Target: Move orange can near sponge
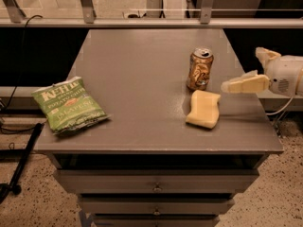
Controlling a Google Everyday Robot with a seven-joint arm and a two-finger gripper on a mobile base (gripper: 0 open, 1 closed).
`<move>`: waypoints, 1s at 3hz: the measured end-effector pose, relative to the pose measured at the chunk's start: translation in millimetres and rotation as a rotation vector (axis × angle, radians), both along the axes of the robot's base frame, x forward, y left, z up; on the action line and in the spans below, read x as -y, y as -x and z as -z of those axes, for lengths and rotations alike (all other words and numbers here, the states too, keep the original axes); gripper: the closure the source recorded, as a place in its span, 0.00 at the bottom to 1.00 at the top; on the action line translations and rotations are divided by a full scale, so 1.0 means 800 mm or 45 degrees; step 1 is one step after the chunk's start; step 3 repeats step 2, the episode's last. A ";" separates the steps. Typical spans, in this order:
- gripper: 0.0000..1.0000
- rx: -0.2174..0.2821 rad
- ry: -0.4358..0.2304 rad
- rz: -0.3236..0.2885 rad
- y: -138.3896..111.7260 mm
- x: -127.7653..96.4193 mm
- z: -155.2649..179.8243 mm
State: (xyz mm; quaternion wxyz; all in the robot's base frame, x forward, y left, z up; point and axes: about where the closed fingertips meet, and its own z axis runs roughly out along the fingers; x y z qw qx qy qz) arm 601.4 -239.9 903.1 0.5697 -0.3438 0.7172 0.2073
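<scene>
The orange can (pixel 200 69) stands upright on the grey table (pixel 137 79), right of middle. The pale yellow sponge (pixel 204 109) lies flat just in front of the can, almost touching it. My gripper (pixel 244 70) is at the table's right edge, to the right of the can and apart from it. Its two pale fingers (pixel 245 83) are spread and hold nothing.
A green chip bag (pixel 69 105) lies near the table's front left corner. A metal rail (pixel 142 21) runs along the far edge. Drawers (pixel 154 186) sit below the tabletop. A black cable (pixel 19 74) hangs at the left.
</scene>
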 end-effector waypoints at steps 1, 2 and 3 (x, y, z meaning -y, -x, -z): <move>0.00 0.058 0.038 0.066 0.012 0.069 -0.008; 0.00 0.069 0.040 0.071 0.011 0.073 -0.013; 0.00 0.069 0.040 0.071 0.011 0.073 -0.013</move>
